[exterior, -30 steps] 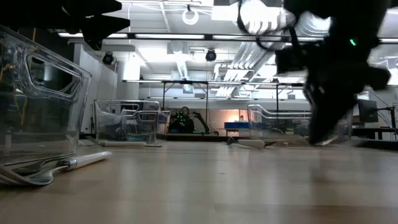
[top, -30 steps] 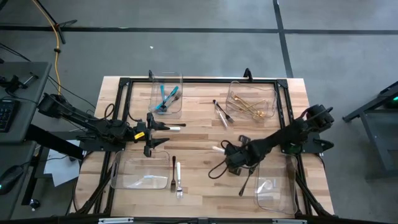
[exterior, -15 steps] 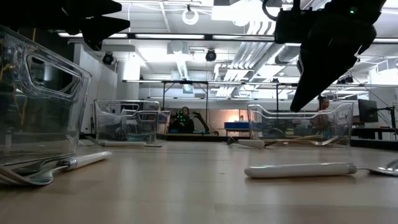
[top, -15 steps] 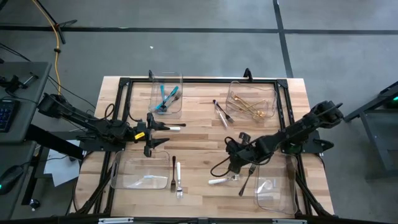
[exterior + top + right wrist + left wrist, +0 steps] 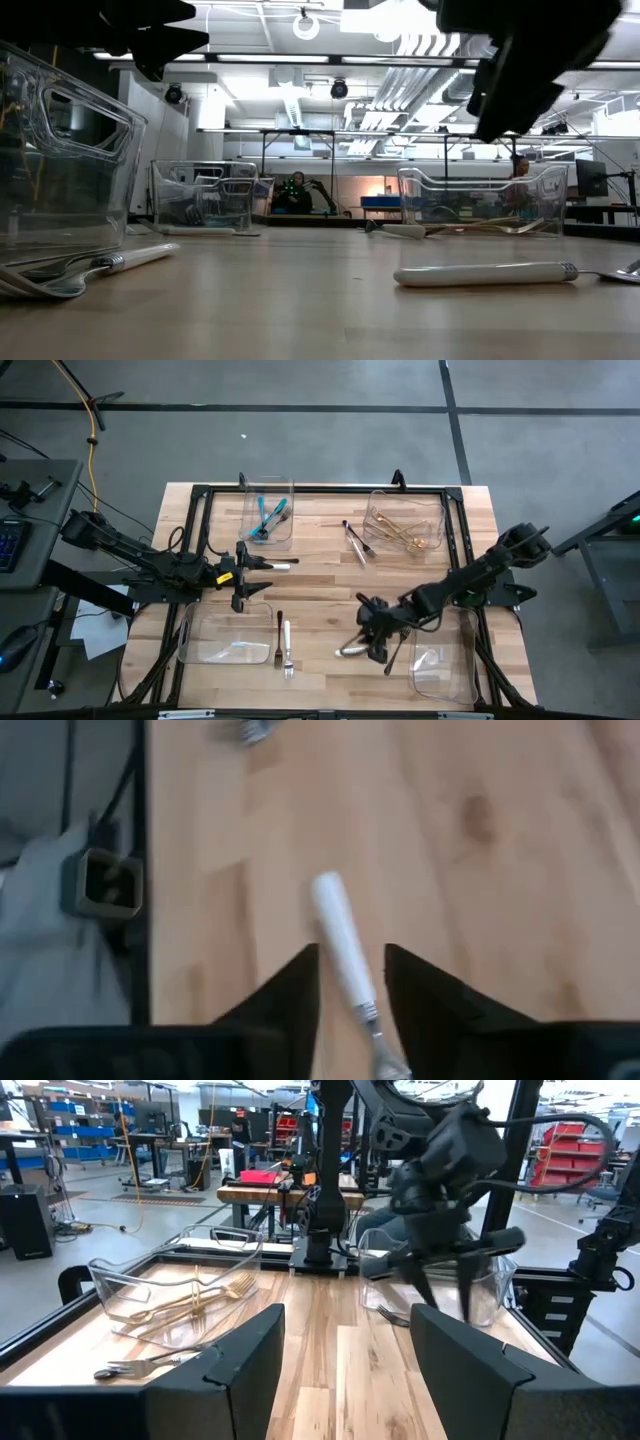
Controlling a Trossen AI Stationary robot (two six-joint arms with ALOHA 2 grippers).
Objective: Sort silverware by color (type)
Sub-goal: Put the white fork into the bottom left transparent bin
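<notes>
A white-handled utensil (image 5: 350,651) lies flat on the table, seen in the low view as a white handle (image 5: 485,272). My right gripper (image 5: 372,641) hangs open above it. In the right wrist view its fingers (image 5: 290,1005) stand on either side of the handle (image 5: 335,920) without touching. My left gripper (image 5: 256,573) waits open at mid-left, with another white-handled utensil (image 5: 283,563) lying by its far finger. Teal utensils (image 5: 267,518) sit in the far-left bin and gold ones (image 5: 403,532) in the far-right bin. Dark steel ones (image 5: 357,542) lie on the wood.
A near-left clear bin (image 5: 225,640) has a dark fork (image 5: 278,628) and a white-handled fork (image 5: 287,642) lying beside it. A near-right clear bin (image 5: 440,666) has a dark fork (image 5: 394,652) next to it. A black frame (image 5: 320,490) runs around the table.
My right gripper carried the white-handled utensil a second ago and let it go. The utensil fell and now lies flat on the table near the near edge. The gripper has moved toward the near edge and now hangs over the utensil.
</notes>
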